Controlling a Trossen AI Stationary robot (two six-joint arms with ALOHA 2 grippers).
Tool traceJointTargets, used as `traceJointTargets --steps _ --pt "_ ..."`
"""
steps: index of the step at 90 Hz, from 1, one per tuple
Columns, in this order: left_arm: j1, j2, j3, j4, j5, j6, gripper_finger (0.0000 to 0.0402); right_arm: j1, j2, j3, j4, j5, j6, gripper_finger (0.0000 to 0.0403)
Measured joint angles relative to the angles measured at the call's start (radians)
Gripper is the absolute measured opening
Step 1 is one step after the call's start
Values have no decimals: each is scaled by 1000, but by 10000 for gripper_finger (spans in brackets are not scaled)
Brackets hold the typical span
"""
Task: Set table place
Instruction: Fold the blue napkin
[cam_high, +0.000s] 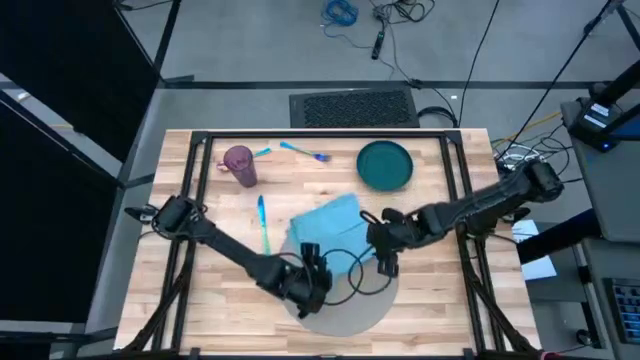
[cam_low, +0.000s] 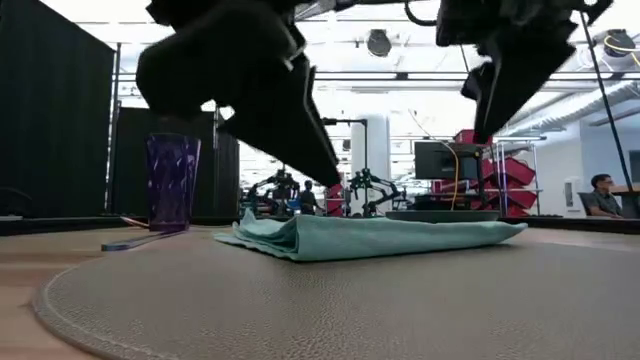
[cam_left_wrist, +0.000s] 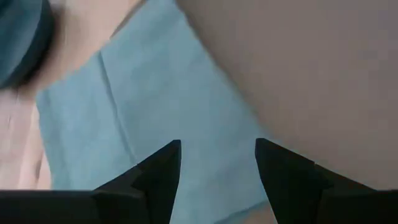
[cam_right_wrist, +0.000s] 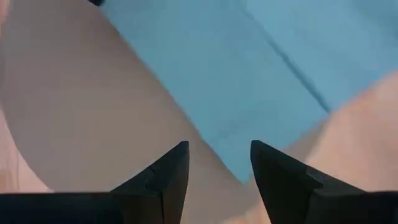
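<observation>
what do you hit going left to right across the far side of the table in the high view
purple cup → blue utensils → dark teal plate

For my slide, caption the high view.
Both hands, left and right, hover open over the napkin and placemat.

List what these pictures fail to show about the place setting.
- Placemat: in the high view both arms cover much of it.
- Utensils: too small there to tell fork from spoon.
- Plate: low view shows only its rim behind the napkin.
- Cup: contents unclear.
</observation>
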Motion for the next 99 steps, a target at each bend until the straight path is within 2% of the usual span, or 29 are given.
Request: traceJointTargets --steps 19,39,72,99 --pt "-5 0 0 25 56 -4 192 3 0 -148 119 0 49 157" --pt "-5 0 0 37 71 -53 192 3 0 -230 193 0 67 157" --pt "-5 95 1 55 71 -81 192 3 0 -254 271 -20 16 157" --pt "-5 97 1 56 39 -84 192 3 8 -254 272 -20 -7 157"
